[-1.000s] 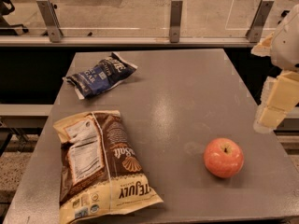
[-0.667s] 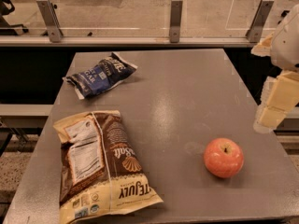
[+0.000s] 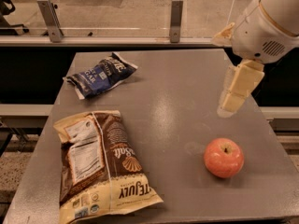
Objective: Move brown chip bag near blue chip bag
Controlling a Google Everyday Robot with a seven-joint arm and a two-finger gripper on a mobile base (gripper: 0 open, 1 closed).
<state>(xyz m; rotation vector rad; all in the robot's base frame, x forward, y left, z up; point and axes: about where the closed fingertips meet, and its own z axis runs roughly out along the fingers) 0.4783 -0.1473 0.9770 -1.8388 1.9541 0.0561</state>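
The brown chip bag (image 3: 100, 164) lies flat on the front left of the grey table (image 3: 173, 87), label side up. The blue chip bag (image 3: 100, 74) lies at the back left of the table, a hand's width beyond the brown bag. My gripper (image 3: 231, 105) hangs above the right side of the table, pointing down. It is far from both bags and holds nothing that I can see.
A red apple (image 3: 224, 157) sits at the front right of the table, just below and in front of the gripper. A glass barrier with metal posts (image 3: 176, 14) runs behind the table. The table's edges drop off at left and right.
The arm has moved left, from beyond the table's right edge to above its right side. The bags and the apple have not moved.
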